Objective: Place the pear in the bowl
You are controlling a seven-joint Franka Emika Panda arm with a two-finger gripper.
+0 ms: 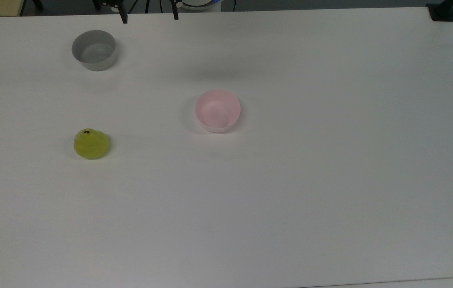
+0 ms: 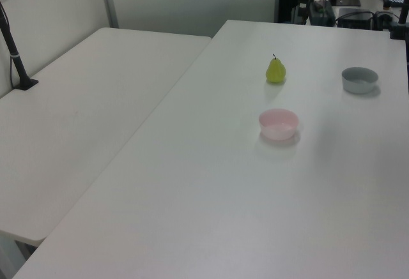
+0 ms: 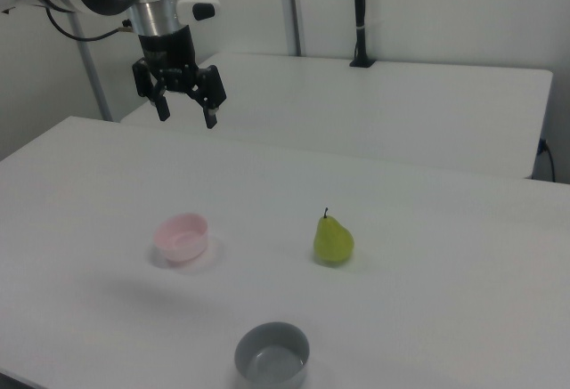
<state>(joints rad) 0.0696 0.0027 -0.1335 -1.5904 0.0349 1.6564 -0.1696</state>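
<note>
The yellow-green pear (image 1: pixel 91 144) (image 2: pixel 275 70) (image 3: pixel 332 239) stands upright on the white table, stem up. The pale pink bowl (image 1: pixel 217 110) (image 2: pixel 278 124) (image 3: pixel 182 237) sits empty near the table's middle, to the right of the pear in the top view. My gripper (image 3: pixel 187 115) hangs open and empty high above the table, well above the bowl and to the pear's upper left in the right view. Its two dark fingertips (image 1: pixel 123 19) poke in at the top edge of the top view.
A grey bowl (image 1: pixel 93 50) (image 2: pixel 359 79) (image 3: pixel 272 354) stands empty above the pear in the top view. A second white table (image 2: pixel 83 106) adjoins this one. A black post (image 3: pixel 359 15) is clamped on the far table. Broad bare tabletop (image 1: pixel 290 200) surrounds the objects.
</note>
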